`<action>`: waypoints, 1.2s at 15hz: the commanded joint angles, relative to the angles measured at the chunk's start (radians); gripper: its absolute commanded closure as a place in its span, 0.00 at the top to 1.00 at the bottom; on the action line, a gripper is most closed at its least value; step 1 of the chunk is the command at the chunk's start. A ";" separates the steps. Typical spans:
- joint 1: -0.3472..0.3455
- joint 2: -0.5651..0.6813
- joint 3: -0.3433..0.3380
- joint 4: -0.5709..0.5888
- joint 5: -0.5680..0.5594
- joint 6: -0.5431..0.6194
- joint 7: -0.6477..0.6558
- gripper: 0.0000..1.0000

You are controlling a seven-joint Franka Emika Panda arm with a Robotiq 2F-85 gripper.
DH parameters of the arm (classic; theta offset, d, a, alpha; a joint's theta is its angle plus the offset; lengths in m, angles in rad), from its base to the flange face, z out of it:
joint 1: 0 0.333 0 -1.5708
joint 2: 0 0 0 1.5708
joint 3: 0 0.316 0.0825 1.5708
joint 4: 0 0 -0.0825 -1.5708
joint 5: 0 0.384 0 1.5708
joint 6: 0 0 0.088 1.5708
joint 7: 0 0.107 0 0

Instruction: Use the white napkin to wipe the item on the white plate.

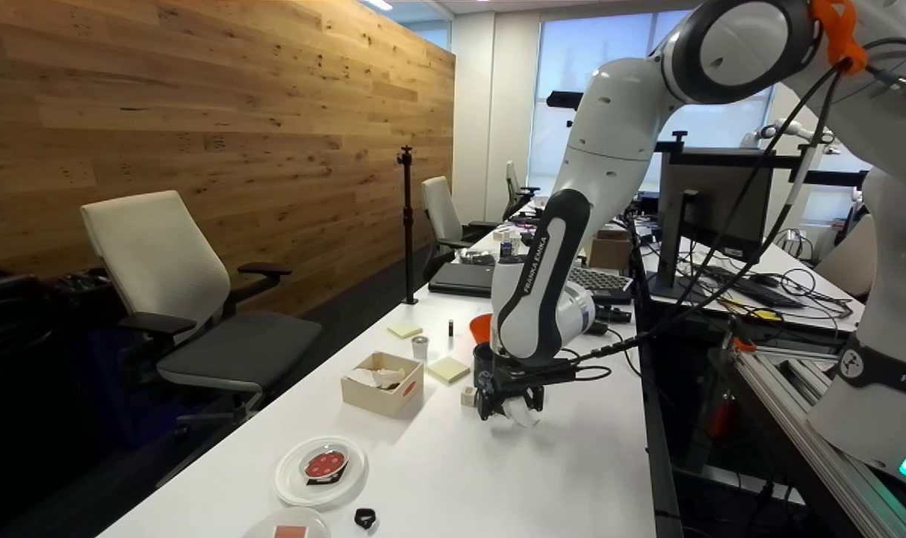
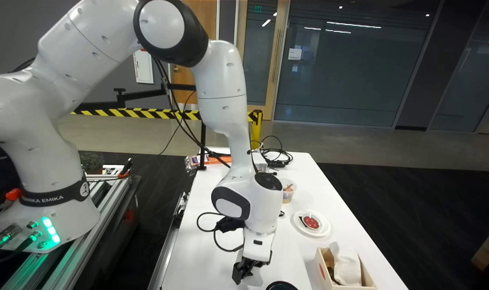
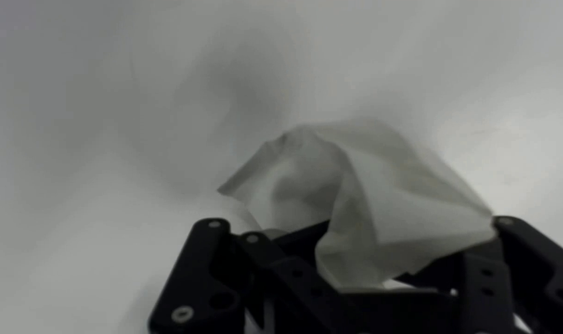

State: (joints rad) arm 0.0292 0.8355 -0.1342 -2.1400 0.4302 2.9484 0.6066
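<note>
Gripping the white napkin (image 3: 392,185), wiping apparently remaining.
Fingers (image 3: 304,241) are pinching it over the surface (image 1: 453,478), well apart from the white plate (image 1: 287,478), where the reddish item (image 1: 326,465) is resting untouched.

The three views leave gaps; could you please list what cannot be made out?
Wrist view: how the gripper meets the white napkin, hidden by its folds.
An exterior view: part of the orange-red bowl, behind the arm.
An exterior view: a dark round object, cut by the bottom edge.
Both exterior views: details of the item, too small.
</note>
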 commanded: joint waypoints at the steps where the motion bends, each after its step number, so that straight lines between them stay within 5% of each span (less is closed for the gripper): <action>1: 0.134 -0.043 -0.091 0.009 -0.060 -0.021 0.034 0.00; 8: 0.323 -0.062 -0.222 0.037 -0.264 0.005 -0.052 0.00; 18: 0.408 -0.074 -0.286 0.035 -0.416 0.078 -0.221 0.00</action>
State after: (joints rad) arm 0.4210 0.7809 -0.4012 -2.0819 0.0555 2.9912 0.4142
